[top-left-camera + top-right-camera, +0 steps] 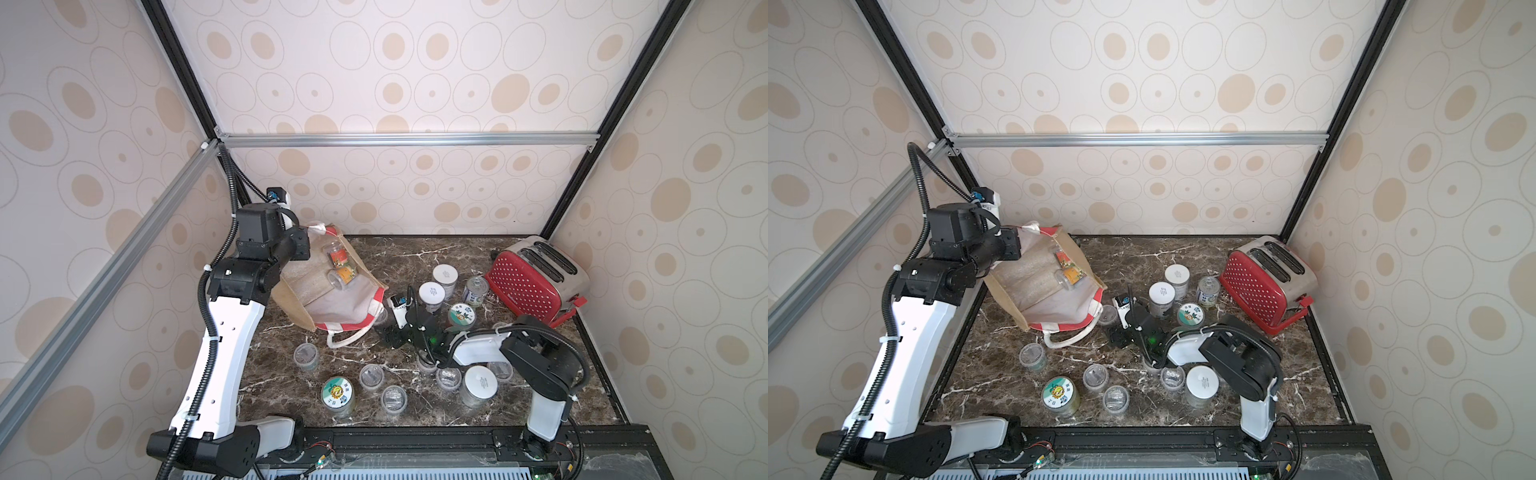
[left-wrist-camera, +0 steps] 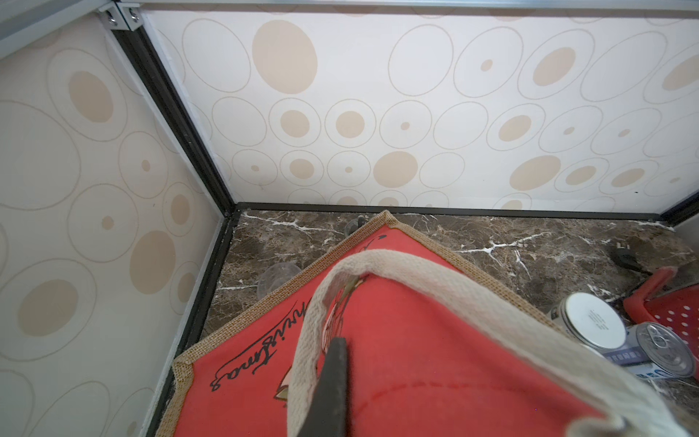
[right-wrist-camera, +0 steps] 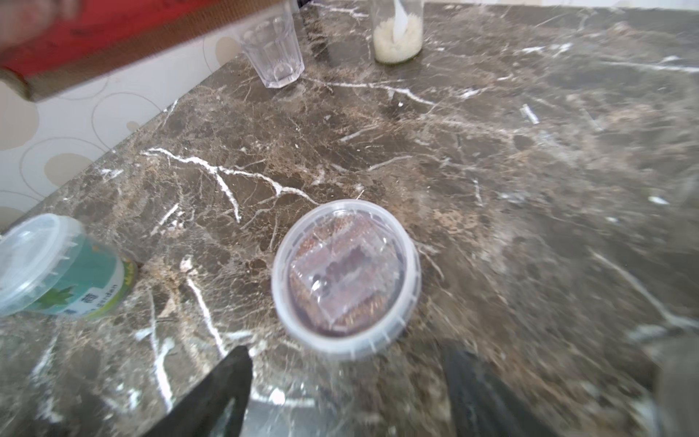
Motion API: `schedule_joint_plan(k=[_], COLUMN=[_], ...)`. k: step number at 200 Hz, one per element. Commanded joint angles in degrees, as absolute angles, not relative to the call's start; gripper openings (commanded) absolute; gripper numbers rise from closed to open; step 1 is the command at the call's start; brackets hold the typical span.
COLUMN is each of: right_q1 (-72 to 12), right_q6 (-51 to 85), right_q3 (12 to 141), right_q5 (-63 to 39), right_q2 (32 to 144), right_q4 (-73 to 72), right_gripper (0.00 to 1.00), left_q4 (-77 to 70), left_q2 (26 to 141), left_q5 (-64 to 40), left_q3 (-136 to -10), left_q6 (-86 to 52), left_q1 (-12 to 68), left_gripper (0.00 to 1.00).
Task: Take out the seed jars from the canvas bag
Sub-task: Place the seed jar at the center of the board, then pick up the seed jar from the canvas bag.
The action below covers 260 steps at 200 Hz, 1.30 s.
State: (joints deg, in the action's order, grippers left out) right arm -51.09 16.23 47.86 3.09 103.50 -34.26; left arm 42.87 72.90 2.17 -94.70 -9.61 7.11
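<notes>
Marbled brown desk (image 1: pixel 395 257), walled by circle-patterned paper, carries everything; low over its middle the right gripper (image 3: pixel 345 372) spreads its two black fingers (image 3: pixel 215 389) wide, with nothing between them; a clear-lidded cup (image 3: pixel 346 280) of brown seed stands upright on the marble just past the fingertips, in line with the gap and untouched; off to one side of it sits a green-labelled cup (image 3: pixel 64 268); further off stand a drinking glass (image 3: pixel 274 53) and a shaker (image 3: pixel 397 34) of white powder.

The left gripper (image 2: pixel 336 352) is closed; only one dark finger shows in the left wrist view, pinched against the white handle (image 2: pixel 378 265) of the canvas bag (image 1: pixel 299 309); in both top views it holds the bag's far rim up by the left edge toward the back, so the mouth tips toward the desk's middle, just beside the right gripper; two seed jars (image 1: pixel 336 254) lie on the white lining inside.

Other jars stand out on the marble: white-lidded ones (image 1: pixel 444 274) and a sticker-lidded one (image 1: pixel 461 316) near the red toaster (image 1: pixel 536 278) at the back right corner; more clear cups (image 1: pixel 371 376), another sticker lid (image 1: pixel 337 392) and a white lid (image 1: pixel 480 382) along the front edge.
</notes>
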Motion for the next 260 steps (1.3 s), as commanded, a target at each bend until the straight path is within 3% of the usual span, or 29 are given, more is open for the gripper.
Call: schedule_joint_plan(k=[1, 52, 91, 137, 192, 260], right_q1=[-52.0, -52.4, -55.4, -62.1, -66.9, -65.7], right_q6=[14.8, 13.2, 9.4, 7.9, 10.7, 10.3], right_q3=[46.1, 43.6, 54.1, 68.0, 80.2, 90.1], right_q5=[4.2, 4.4, -0.5, 0.9, 1.8, 18.8], right_q2=[95.0, 72.4, 64.1, 68.1, 80.5, 96.1], right_q4=[-30.8, -10.8, 6.1, 16.5, 23.7, 37.3], right_gripper=[0.87, 0.89, 0.85, 0.83, 0.81, 0.78], left_q4=[38.3, 36.2, 35.8, 35.0, 33.5, 33.4], left_q2=[72.3, 72.7, 73.1, 72.4, 72.0, 72.6], left_q5=[-1.6, -7.7, -8.8, -5.6, -2.7, -1.2], left_q3=[-95.0, -93.1, -93.2, -92.0, -90.5, -87.9], left_q6=[-9.0, -9.4, -10.6, -12.1, -14.5, -17.9], left_q1=[6.7, 6.9, 8.2, 11.5, 15.7, 25.1], left_gripper=[0.0, 0.0, 0.0, 0.0, 0.0, 0.0])
